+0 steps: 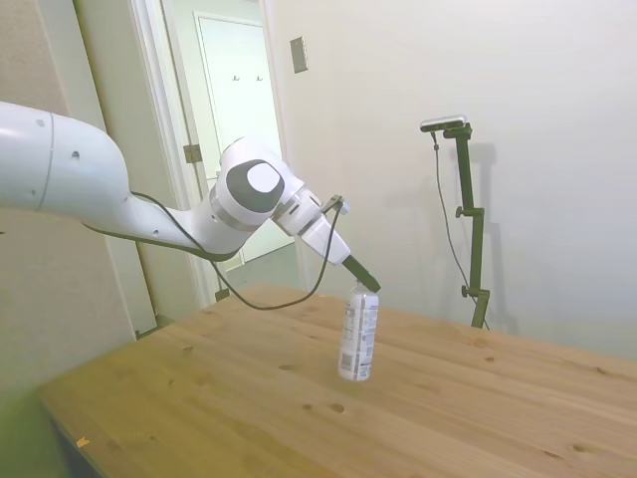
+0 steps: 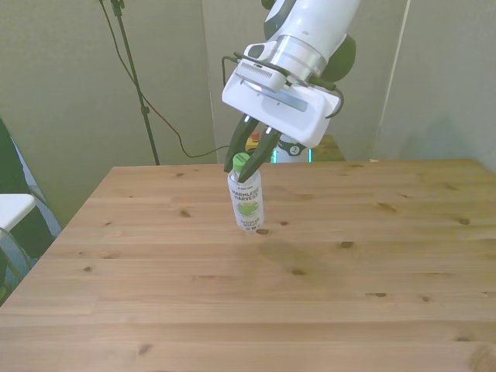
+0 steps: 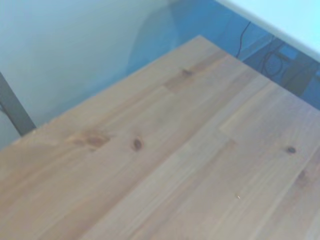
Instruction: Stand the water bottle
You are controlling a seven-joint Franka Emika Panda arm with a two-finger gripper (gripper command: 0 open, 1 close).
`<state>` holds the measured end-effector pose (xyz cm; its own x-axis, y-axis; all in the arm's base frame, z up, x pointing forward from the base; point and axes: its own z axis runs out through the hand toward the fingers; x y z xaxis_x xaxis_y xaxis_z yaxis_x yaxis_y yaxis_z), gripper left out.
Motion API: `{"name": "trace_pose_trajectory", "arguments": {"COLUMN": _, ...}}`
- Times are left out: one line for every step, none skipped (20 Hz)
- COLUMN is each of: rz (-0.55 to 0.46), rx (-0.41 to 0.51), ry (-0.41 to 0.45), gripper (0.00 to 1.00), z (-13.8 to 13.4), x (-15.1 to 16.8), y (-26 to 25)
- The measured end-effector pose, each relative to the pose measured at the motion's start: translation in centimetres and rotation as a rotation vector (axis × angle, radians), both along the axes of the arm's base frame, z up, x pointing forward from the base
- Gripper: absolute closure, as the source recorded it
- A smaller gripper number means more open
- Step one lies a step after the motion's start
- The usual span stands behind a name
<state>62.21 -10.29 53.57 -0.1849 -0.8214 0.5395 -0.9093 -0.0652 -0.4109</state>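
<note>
Bottle [image 2: 246, 200] is held nearly upright above the table [image 2: 325, 294] — I'm seeing my gripper [image 2: 249, 157] pinching its green cap [image 2: 242, 160] between narrowed jaws.

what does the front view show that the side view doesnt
Only the front view shows the green screw cap between the tool's dark fingers, and the label's green print.

Only the side view shows the white arm's elbow joint and a door behind it.

Both show the small clear plastic water bottle roughly upright, held at its top, its base a little above the wooden table.
</note>
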Motion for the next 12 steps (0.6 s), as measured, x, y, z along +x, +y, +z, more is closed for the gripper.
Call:
{"name": "trace_pose_trajectory", "arguments": {"rz": -0.009, "rx": -0.018, "ry": -0.021, "gripper": 1.0, "z": 0.2, "x": 0.9, "y": 0.8}}
{"name": "trace_pose_trajectory", "arguments": {"rz": -0.018, "rx": -0.034, "ry": -0.037, "gripper": 1.0, "z": 0.4, "x": 1.8, "y": 1.5}}
{"name": "trace_pose_trajectory", "arguments": {"rz": -0.025, "rx": -0.051, "ry": -0.054, "gripper": 1.0, "z": 0.5, "x": 2.6, "y": 2.4}}
{"name": "trace_pose_trajectory", "arguments": {"rz": -0.03, "rx": -0.07, "ry": -0.068, "gripper": 1.0, "z": 0.5, "x": 3.5, "y": 3.2}}
{"name": "trace_pose_trajectory", "arguments": {"rz": -0.034, "rx": -0.085, "ry": -0.077, "gripper": 1.0, "z": 0.4, "x": 4.3, "y": 3.9}}
{"name": "trace_pose_trajectory", "arguments": {"rz": -0.033, "rx": -0.097, "ry": -0.083, "gripper": 1.0, "z": 0.2, "x": 5.1, "y": 4.7}}
{"name": "trace_pose_trajectory", "arguments": {"rz": -0.032, "rx": -0.103, "ry": -0.087, "gripper": 1.0, "z": -0.3, "x": 6.0, "y": 5.4}}
{"name": "trace_pose_trajectory", "arguments": {"rz": -0.029, "rx": -0.106, "ry": -0.093, "gripper": 1.0, "z": -0.8, "x": 6.8, "y": 6.1}}
{"name": "trace_pose_trajectory", "arguments": {"rz": -0.027, "rx": -0.117, "ry": -0.101, "gripper": 1.0, "z": -1.4, "x": 7.6, "y": 6.7}}
{"name": "trace_pose_trajectory", "arguments": {"rz": -0.029, "rx": -0.126, "ry": -0.108, "gripper": 1.0, "z": -1.9, "x": 8.4, "y": 7.4}}
{"name": "trace_pose_trajectory", "arguments": {"rz": -0.033, "rx": -0.132, "ry": -0.115, "gripper": 1.0, "z": -2.3, "x": 9.0, "y": 7.9}}
{"name": "trace_pose_trajectory", "arguments": {"rz": -0.036, "rx": -0.139, "ry": -0.124, "gripper": 1.0, "z": -2.5, "x": 9.5, "y": 8.4}}
